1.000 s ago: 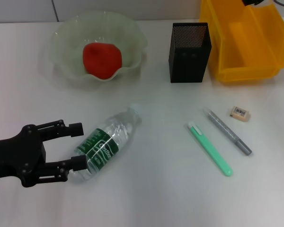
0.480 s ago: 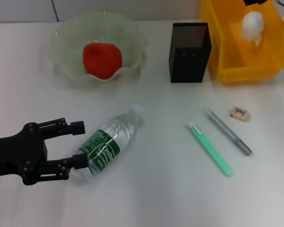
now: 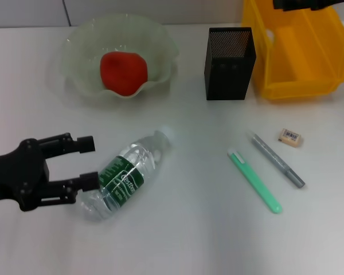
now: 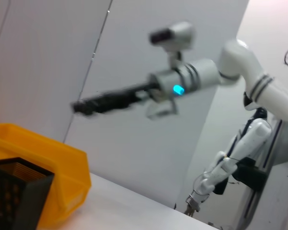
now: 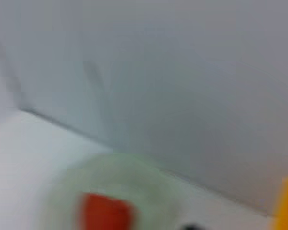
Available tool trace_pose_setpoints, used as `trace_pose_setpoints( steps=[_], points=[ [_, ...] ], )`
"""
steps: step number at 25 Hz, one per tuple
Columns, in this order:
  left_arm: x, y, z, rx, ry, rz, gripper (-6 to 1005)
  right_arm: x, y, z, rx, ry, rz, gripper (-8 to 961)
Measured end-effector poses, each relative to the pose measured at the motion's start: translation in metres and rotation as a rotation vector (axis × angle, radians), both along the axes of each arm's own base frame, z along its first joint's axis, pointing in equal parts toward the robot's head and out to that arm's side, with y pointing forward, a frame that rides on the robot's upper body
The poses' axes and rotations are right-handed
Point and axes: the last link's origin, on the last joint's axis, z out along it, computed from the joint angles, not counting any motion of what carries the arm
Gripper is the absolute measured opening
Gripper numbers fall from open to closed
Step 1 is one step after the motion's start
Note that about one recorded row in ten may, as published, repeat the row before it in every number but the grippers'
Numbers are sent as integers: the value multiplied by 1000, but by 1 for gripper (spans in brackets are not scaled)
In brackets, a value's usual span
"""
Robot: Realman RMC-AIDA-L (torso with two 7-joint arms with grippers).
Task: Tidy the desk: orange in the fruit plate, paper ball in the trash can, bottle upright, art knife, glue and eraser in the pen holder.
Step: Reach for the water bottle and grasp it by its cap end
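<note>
The clear bottle (image 3: 126, 175) with a green label lies on its side at the front left of the table. My left gripper (image 3: 89, 162) is open beside its base end, the nearer finger above the bottle. The orange (image 3: 123, 71) sits in the pale green fruit plate (image 3: 160, 46). The green art knife (image 3: 255, 182), grey glue pen (image 3: 278, 159) and eraser (image 3: 290, 137) lie at the front right. The black mesh pen holder (image 3: 230, 55) stands at the back. My right gripper (image 3: 307, 4) hangs over the yellow bin (image 3: 298, 80). A bit of the paper ball shows at the bin's left wall.
The yellow bin stands just right of the pen holder, and both show in the left wrist view, the bin (image 4: 53, 163) and the holder (image 4: 14, 191). That view also shows my right arm (image 4: 192, 79) stretched out high. The right wrist view shows the orange (image 5: 105, 211), blurred.
The paper ball showed inside the yellow bin half a second ago and only a bit of it now shows at the bin's left wall. My left gripper has shifted left and slightly back along the bottle's base end.
</note>
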Motion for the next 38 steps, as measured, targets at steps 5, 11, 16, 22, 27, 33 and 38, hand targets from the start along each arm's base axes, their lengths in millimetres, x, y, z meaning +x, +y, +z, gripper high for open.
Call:
trace_pose_setpoints(
  steps=[5,11,16,22,27,33,38],
  points=[
    [8,13,9,-3,-1,28,775,40,-46,-11,-189,168,123,739],
    [32,44,14,-41,82,71,774,101,-96,-56,-270,248,216,739],
    [75,82,-4,-134,306,110,773,120,-127,-87,-313,320,252,740],
    [118,117,-42,-169,563,167,771,133,-141,-101,-278,316,212,740],
    [141,130,-78,-150,733,211,770,141,-142,-105,-254,297,177,740],
    [147,136,-103,-79,856,253,768,141,-144,-110,-256,309,162,739],
    [139,138,-113,-49,926,285,767,140,-143,-114,-257,314,154,739]
  ],
)
